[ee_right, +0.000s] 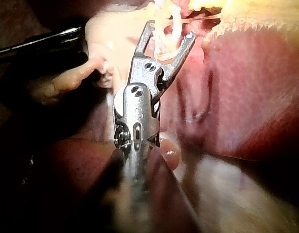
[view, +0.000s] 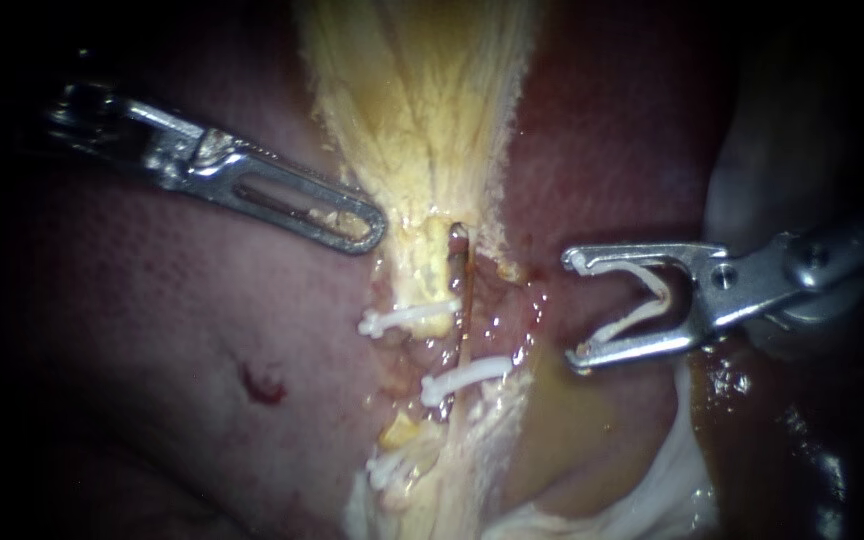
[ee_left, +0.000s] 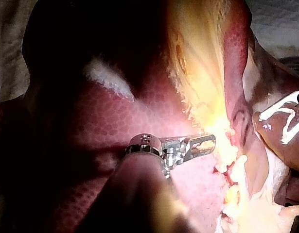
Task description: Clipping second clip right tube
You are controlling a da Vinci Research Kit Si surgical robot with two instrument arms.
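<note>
Right instrument [view: 574, 308]: jaws spread, cradling an open clip [view: 630, 320]. The right tube [view: 464, 288], ahead of them, looks soft, slick and tearable; best straddled beside the seated clip [view: 467, 375].

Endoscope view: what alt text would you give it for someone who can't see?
The right instrument holds an open white clip just right of a thin brownish tube in yellowish tissue. Three more white clips cross that tissue, with reddish liver around it; the left instrument reaches in opposite.
</note>
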